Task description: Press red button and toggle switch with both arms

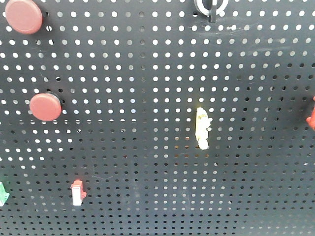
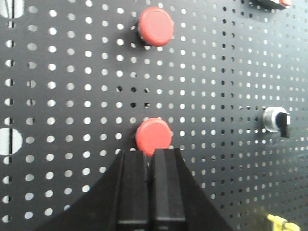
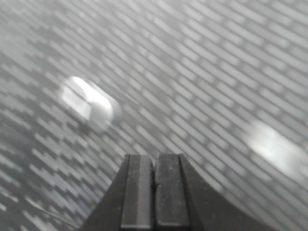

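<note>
Two round red buttons sit on the dark pegboard (image 1: 147,73): an upper one (image 1: 22,15) and a lower one (image 1: 45,106). Both show in the left wrist view, upper (image 2: 155,26) and lower (image 2: 153,136). My left gripper (image 2: 150,152) is shut and empty, its tips just below the lower red button, touching or nearly touching its lower edge. A small red-and-white switch (image 1: 77,192) sits low on the board. My right gripper (image 3: 154,156) is shut and empty before a motion-blurred pegboard, with a blurred pale part (image 3: 89,103) to its upper left. Neither arm shows in the front view.
A silver-and-black knob switch (image 2: 276,120) is right of the lower button. A yellow part (image 1: 202,128) sits mid-board, a green part (image 1: 2,194) at the left edge, a red part (image 1: 311,115) at the right edge, and a ring-shaped fitting (image 1: 210,7) at the top.
</note>
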